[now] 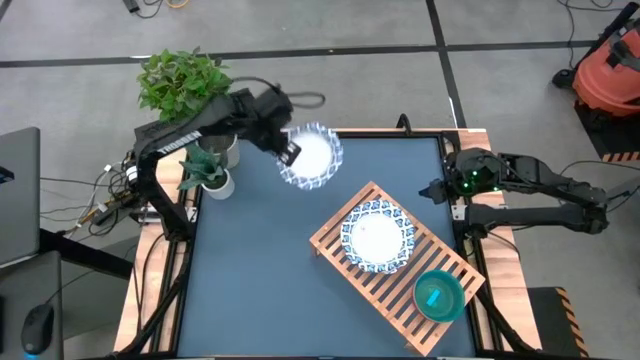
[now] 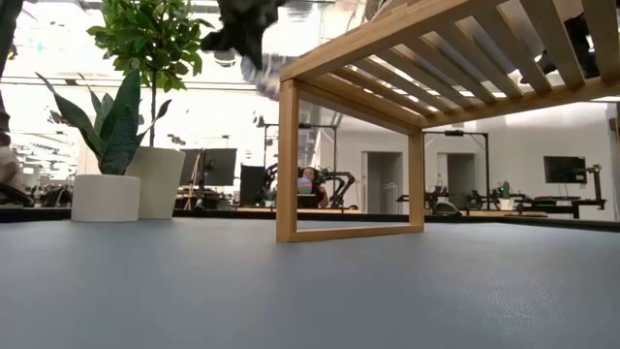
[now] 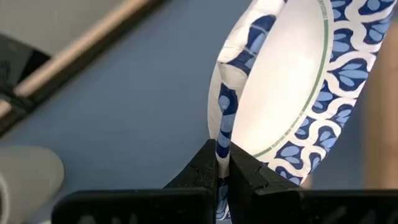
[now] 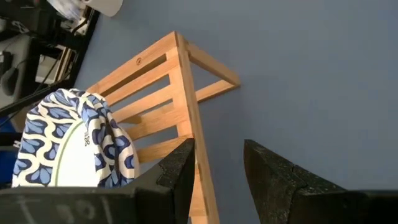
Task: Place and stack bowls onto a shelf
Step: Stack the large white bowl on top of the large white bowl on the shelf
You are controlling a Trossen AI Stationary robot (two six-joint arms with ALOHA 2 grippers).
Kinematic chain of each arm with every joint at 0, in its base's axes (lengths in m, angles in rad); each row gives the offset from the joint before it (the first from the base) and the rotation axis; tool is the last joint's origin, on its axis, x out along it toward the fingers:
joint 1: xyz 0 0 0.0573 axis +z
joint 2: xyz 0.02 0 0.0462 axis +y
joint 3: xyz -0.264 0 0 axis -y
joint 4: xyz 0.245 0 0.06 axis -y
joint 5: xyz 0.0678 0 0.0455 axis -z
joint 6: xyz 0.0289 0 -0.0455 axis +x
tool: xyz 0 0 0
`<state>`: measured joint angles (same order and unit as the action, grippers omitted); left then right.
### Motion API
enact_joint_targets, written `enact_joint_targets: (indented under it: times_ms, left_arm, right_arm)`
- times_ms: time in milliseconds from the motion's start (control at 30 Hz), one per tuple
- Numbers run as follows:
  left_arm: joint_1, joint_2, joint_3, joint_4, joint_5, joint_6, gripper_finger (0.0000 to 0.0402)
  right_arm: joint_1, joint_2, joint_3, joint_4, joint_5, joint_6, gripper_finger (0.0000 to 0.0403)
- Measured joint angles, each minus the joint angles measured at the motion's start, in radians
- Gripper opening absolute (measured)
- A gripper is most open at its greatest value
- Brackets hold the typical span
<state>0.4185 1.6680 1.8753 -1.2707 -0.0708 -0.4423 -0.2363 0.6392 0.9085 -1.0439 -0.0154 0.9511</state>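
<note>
Bench (image 1: 250,290): rectangular top, dark blue, matte and finely grained, framed in pale wood.

Shelf (image 1: 335,236): light-wood slatted rack on square legs, many parallel slats, set askew toward the bench's right edge.

Patterned bowl on the shelf (image 1: 378,236): wide, round, glossy white centre, blue leaf-motif rim; lies flat on the shelf's back left half.

Teal bowl (image 1: 437,295): small, plain, round; sits at the shelf end nearest the bench's front right corner.

Held patterned bowl (image 1: 312,155): same white-and-blue pattern with a thin green ring inside the rim; it appears lifted clear of the bench near the back edge, tipped on edge in the wrist view.

Left end effector (image 3: 222,163): dark fingers pressed together, pinching the rim of the held patterned bowl.

Right end effector (image 4: 219,168): fingers spread with a clear gap, gripping nothing; it hangs at the bench's right edge, beside the shelf.

Potted plants (image 1: 205,170): pale cylindrical pots, smooth, with green foliage, at the back left corner.
</note>
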Motion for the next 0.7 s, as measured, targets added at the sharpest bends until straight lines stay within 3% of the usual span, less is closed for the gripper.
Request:
enact_joint_targets:
  times_ms: [233, 333, 467, 700]
  left_arm:
    - [0.001, 0.0, 0.308, -0.021, -0.012, -0.076, 0.0]
    - [-0.008, -0.001, 0.387, -0.003, 0.038, -0.117, 0.0]
    - [-0.028, 0.0, 0.449, 0.027, 0.07, -0.167, 0.0]
    - [-0.106, 0.016, 0.45, 0.219, 0.026, -0.18, 0.0]
  right_arm:
    - [0.0, 0.0, -0.001, 0.018, 0.031, -0.018, 0.0164]
    - [0.0, -0.015, 0.0, 0.128, 0.08, -0.035, 0.0164]
    - [-0.002, -0.038, 0.034, 0.398, 0.15, -0.162, 0.0164]
    - [0.002, -0.005, 0.045, 0.967, 0.148, -0.445, 0.0164]
